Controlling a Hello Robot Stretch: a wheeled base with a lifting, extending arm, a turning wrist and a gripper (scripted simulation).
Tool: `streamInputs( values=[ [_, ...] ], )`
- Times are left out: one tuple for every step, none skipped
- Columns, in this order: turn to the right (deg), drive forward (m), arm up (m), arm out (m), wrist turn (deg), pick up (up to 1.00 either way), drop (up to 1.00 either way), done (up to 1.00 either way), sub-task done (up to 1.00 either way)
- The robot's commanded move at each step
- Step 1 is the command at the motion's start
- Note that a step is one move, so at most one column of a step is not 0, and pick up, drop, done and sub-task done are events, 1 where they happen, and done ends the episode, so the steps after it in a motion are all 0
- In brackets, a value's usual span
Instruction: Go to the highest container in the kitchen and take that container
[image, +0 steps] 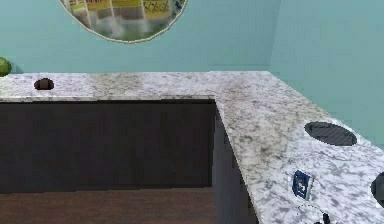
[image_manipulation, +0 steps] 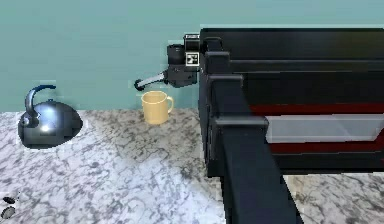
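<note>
I am aiming my jaws, state not determinable, at the upright yellow mug (image_manipulation: 157, 108) showing directly beneath them.

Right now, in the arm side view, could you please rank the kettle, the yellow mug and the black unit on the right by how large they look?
1. black unit
2. kettle
3. yellow mug, which looks somewhat smaller. It stands farther back than the kettle, so the real gap is unsure.
</note>
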Motion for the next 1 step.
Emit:
streamInputs(
  values=[
    [0.0,0.00,-0.16,0.00,0.0,0.00,0.00,0.00,0.00]
  ],
)
